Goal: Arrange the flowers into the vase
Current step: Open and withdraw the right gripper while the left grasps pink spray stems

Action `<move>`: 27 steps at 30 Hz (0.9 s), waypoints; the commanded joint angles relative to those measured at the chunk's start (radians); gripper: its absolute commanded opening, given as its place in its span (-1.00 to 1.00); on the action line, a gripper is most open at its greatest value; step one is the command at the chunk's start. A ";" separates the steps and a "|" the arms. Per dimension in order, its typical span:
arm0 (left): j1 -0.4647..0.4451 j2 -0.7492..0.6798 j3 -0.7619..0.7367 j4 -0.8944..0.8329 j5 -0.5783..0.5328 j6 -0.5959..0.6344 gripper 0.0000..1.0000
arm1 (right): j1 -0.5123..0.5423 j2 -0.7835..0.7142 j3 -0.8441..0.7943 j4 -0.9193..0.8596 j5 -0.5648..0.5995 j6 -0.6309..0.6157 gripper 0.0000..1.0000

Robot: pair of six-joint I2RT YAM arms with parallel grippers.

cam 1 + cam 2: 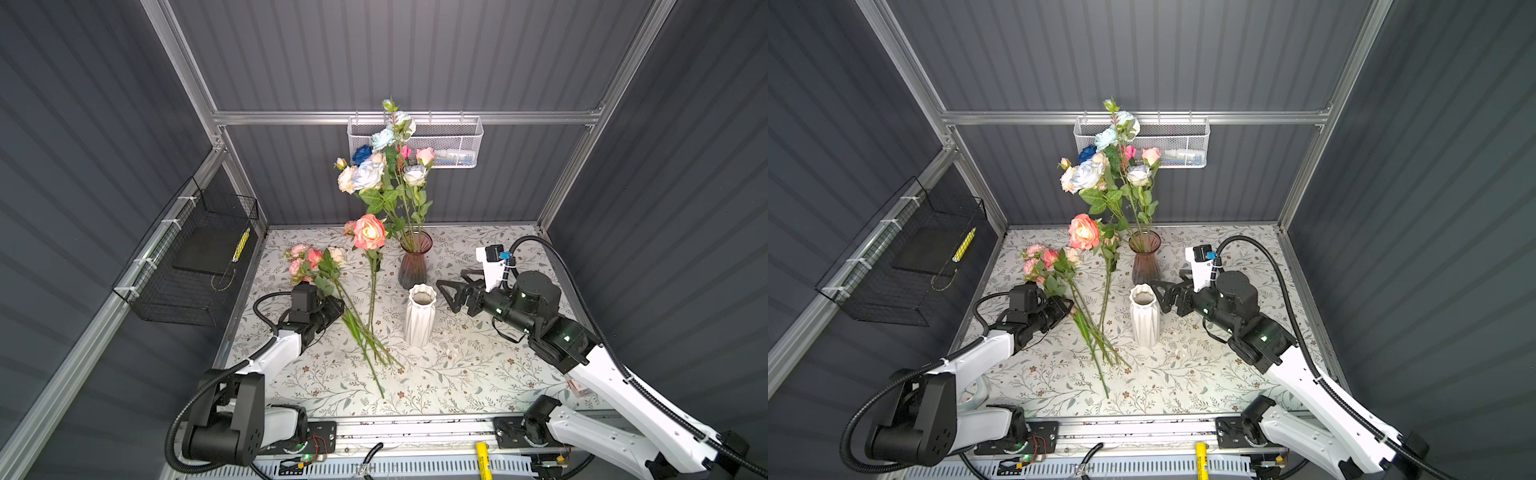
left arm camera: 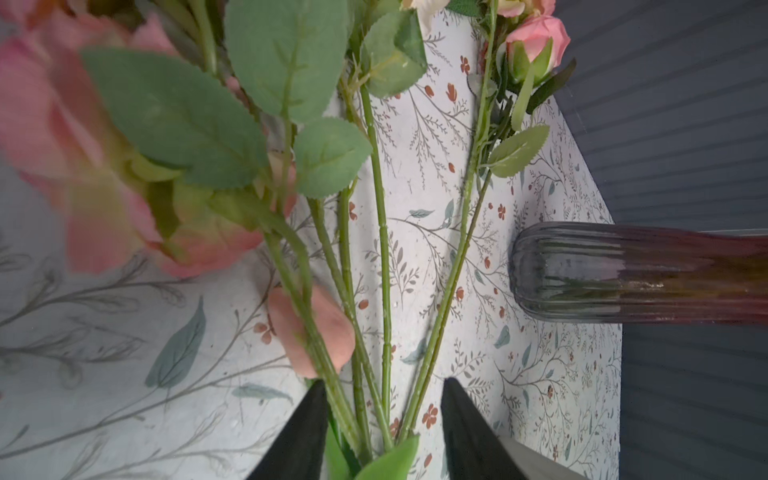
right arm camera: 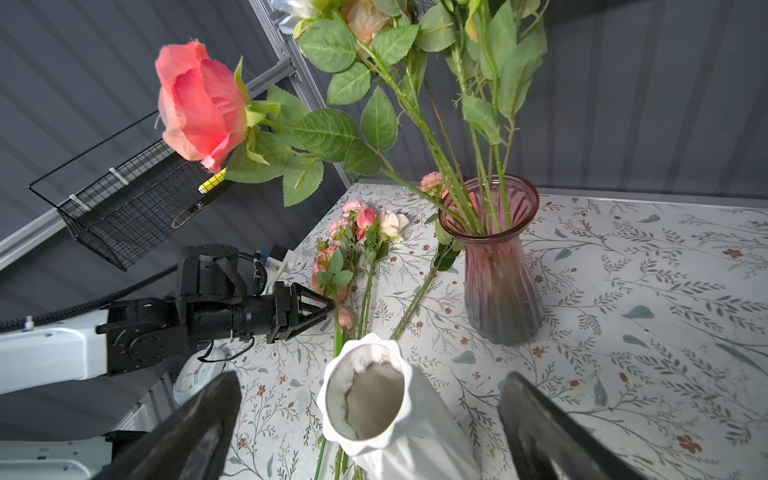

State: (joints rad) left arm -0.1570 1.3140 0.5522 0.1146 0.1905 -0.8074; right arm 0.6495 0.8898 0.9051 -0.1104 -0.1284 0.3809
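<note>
Several flowers [image 1: 392, 166] stand in the pink glass vase [image 1: 413, 266], and a big peach rose [image 1: 369, 232] leans out of it to the left. More flowers [image 1: 320, 262] lie on the table with their stems crossing [image 1: 368, 332]. My left gripper [image 1: 338, 307] is low over these stems. In the left wrist view its jaws [image 2: 382, 395] are partly open around several stems [image 2: 384, 291], with a gap on one side. An empty white ribbed vase [image 1: 419, 320] stands in front of the glass one. My right gripper [image 1: 446, 297] is wide open just right of the white vase's [image 3: 374, 399] mouth.
A black wire basket [image 1: 195, 266] holding a yellow marker [image 1: 242, 245] hangs on the left wall. A white mesh basket [image 1: 453, 141] hangs on the back rail behind the bouquet. A yellow object [image 1: 482, 459] lies on the front rail. The patterned table [image 1: 478, 374] ends at dark walls.
</note>
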 commanded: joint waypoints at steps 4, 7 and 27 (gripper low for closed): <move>0.008 0.017 -0.012 0.007 -0.131 -0.023 -0.19 | -0.007 -0.028 -0.013 0.026 -0.015 0.014 0.98; 0.012 0.055 -0.007 0.047 -0.133 -0.024 -0.12 | -0.008 -0.036 -0.018 0.031 -0.011 0.019 0.98; 0.016 0.067 0.049 0.133 -0.221 -0.058 -0.97 | -0.008 -0.040 -0.012 0.032 -0.032 0.010 0.98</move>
State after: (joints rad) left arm -0.1486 1.4532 0.5713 0.2474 0.0177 -0.8753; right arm 0.6422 0.8509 0.9028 -0.0971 -0.1390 0.4004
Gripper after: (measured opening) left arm 0.086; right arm 0.989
